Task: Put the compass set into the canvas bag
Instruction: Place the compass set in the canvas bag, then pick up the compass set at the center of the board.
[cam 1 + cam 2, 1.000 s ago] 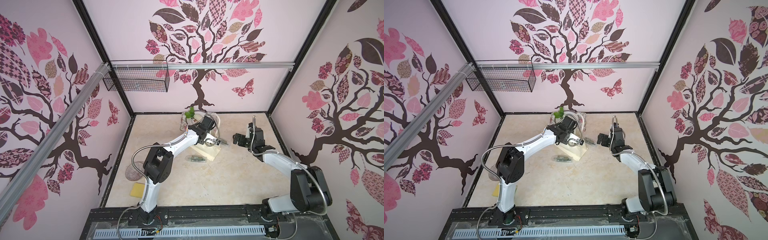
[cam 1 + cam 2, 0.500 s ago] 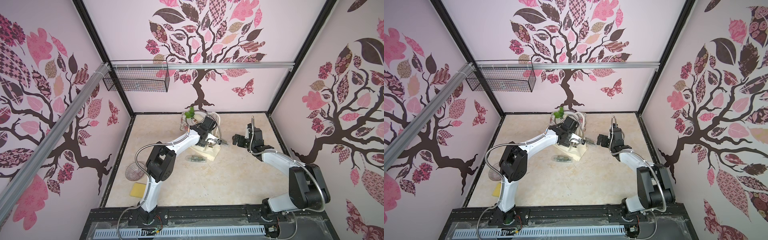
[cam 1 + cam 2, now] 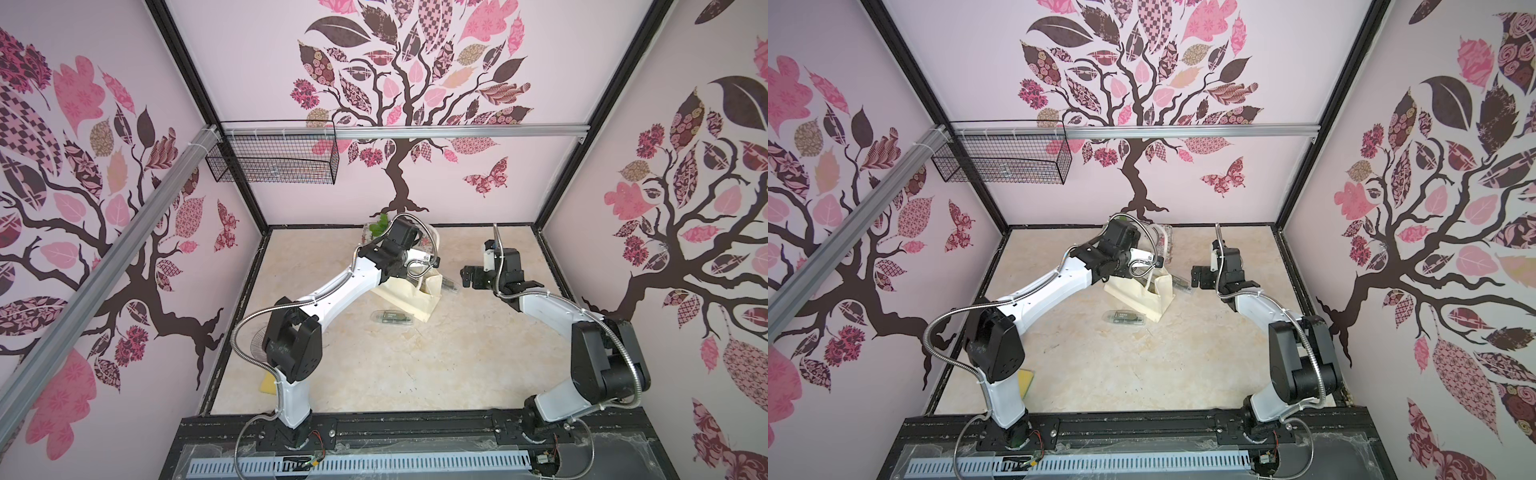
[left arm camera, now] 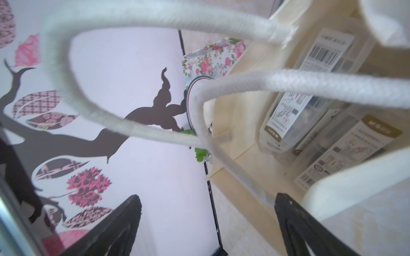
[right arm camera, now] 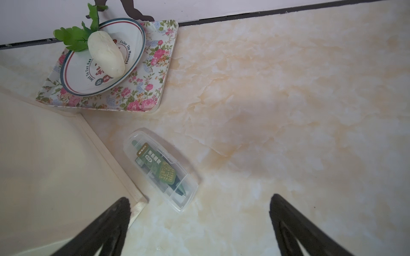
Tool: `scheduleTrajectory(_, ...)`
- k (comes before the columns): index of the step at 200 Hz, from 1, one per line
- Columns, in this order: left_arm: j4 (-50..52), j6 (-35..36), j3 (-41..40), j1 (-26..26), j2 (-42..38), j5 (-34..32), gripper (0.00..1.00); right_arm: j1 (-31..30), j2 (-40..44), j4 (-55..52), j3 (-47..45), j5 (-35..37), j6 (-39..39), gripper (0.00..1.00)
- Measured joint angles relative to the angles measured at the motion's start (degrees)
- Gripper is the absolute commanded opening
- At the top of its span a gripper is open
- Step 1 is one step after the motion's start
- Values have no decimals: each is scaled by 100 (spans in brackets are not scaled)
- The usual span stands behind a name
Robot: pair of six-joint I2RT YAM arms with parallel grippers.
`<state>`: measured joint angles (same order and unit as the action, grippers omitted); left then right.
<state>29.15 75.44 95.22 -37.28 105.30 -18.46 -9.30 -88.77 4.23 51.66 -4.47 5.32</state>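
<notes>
Mid-frame in a top view, right of the bag [image 3: 409, 293] | compass set [image 3: 449, 286] flat on desk [image 3: 415, 374] | right hand [image 5: 200, 198] spread over it, left hand [image 4: 207, 196] spread at handles [image 4: 310, 84] | I'd pinch across its width, clear of the bag.

Bright even light; edges bend; near rope handles [image 4: 137, 129] seem blurred.
</notes>
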Motion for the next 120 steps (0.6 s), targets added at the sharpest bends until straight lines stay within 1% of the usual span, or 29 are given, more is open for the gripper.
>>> scheduleTrajectory(28,-380,-323,-557,155,-625,-4,97,0,-4,9,0,-66,-643,100)
scheduleTrajectory(56,-1045,-1036,-1311,297,-1377,50,97,0,-155,-20,4,-179,-1440,100)
scheduleTrajectory(74,-1641,-1751,-1910,313,-1941,50,97,0,-372,-260,83,-348,-1930,100)
scheduleTrajectory(100,-2380,-3069,-2789,317,-2817,72,97,-9,-632,-667,254,-669,-2527,100)
scheduleTrajectory(120,-2828,-4030,-3390,330,-3421,184,97,-50,-776,-861,363,-763,-2951,99)
